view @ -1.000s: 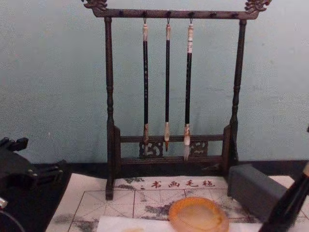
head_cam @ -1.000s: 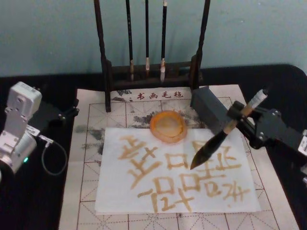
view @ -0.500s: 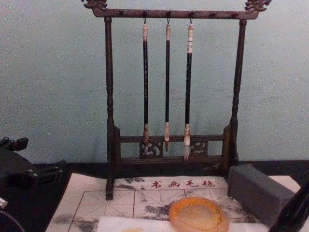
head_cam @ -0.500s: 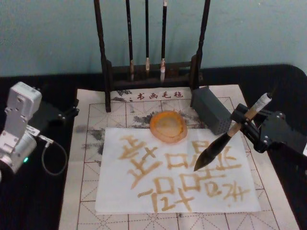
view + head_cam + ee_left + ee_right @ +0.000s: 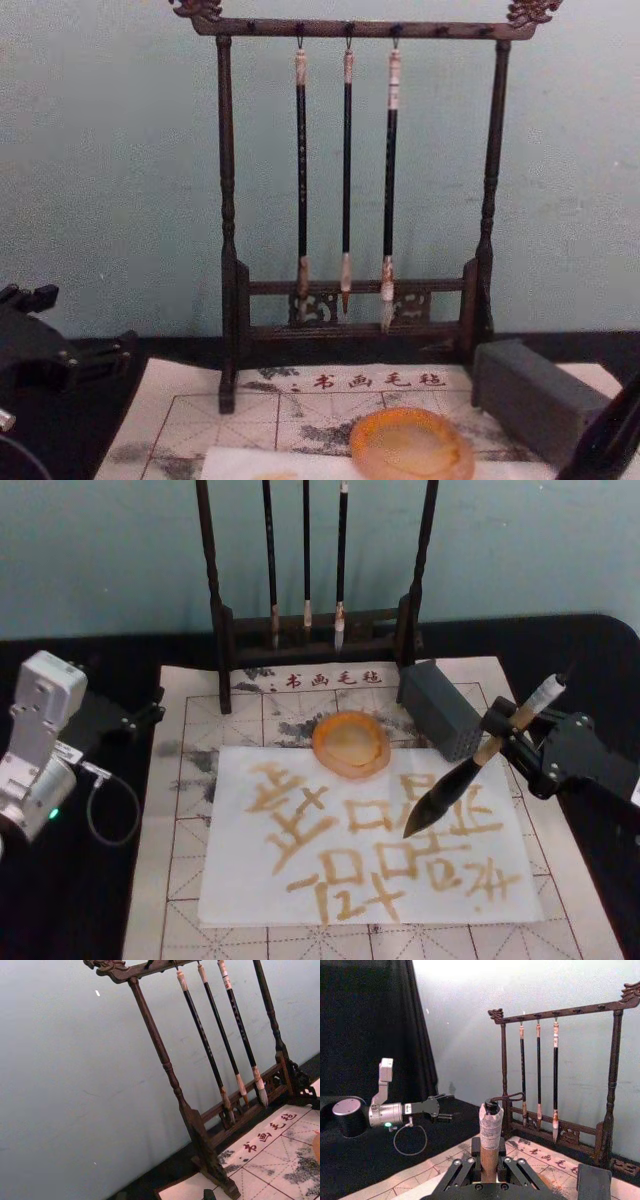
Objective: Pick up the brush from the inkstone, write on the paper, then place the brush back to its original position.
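My right gripper (image 5: 503, 732) is shut on the tan handle of the brush (image 5: 455, 785), at the right of the table. The brush slants down to the left, its dark bushy tip over the right-hand characters on the paper (image 5: 250, 880); I cannot tell whether it touches. In the right wrist view the brush's whitish end (image 5: 490, 1127) with its cord loop rises between the fingers. The orange inkstone (image 5: 350, 742) sits bare at the paper's far edge, left of the brush. The paper bears several tan strokes. My left gripper (image 5: 150, 708) rests open, parked at the far left.
A dark wooden rack (image 5: 305, 630) with three thin hanging brushes stands behind the inkstone. A grey block (image 5: 440, 712) lies just behind my right gripper. The gridded felt mat (image 5: 180, 830) lies under the paper. A cable loop (image 5: 110, 810) lies beside the left arm.
My right gripper has shifted to the right with the brush, carrying the tip slightly rightward over the paper. Almost no motion in the last half second. The left arm is still.
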